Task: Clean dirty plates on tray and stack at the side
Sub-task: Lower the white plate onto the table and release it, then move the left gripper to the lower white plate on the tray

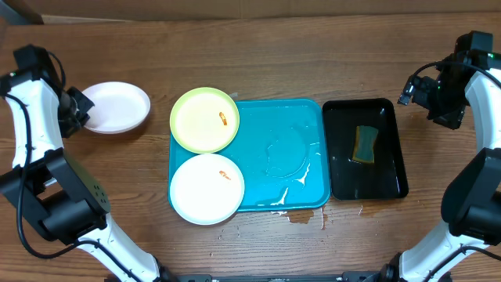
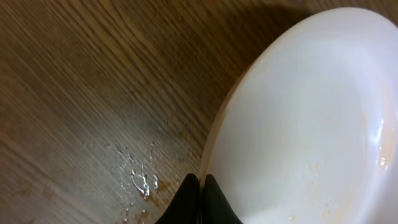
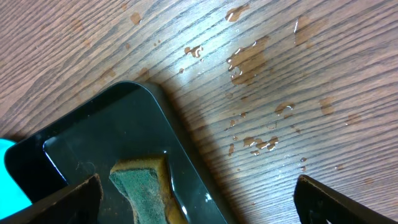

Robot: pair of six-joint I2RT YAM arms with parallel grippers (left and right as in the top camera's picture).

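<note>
A white plate (image 1: 117, 107) is held above the table left of the turquoise tray (image 1: 301, 168). My left gripper (image 1: 78, 106) is at its left rim; in the left wrist view the jaws (image 2: 200, 190) are shut on the rim of this plate (image 2: 311, 124), which shows faint orange specks. A pale yellow-green plate (image 1: 205, 119) and a second white plate (image 1: 207, 188), each with a small orange smear, lie on the tray's left side. My right gripper (image 1: 419, 92) is open and empty (image 3: 202, 205), above the far right corner of the black tray.
A glossy black tray (image 1: 364, 117) (image 3: 93, 124) stands right of the turquoise tray, holding a green-yellow sponge (image 1: 364, 145) (image 3: 140, 186) in water. Water drops lie on the wood (image 3: 249, 62), by the left plate (image 2: 143, 180), and in front of the turquoise tray (image 1: 301, 215).
</note>
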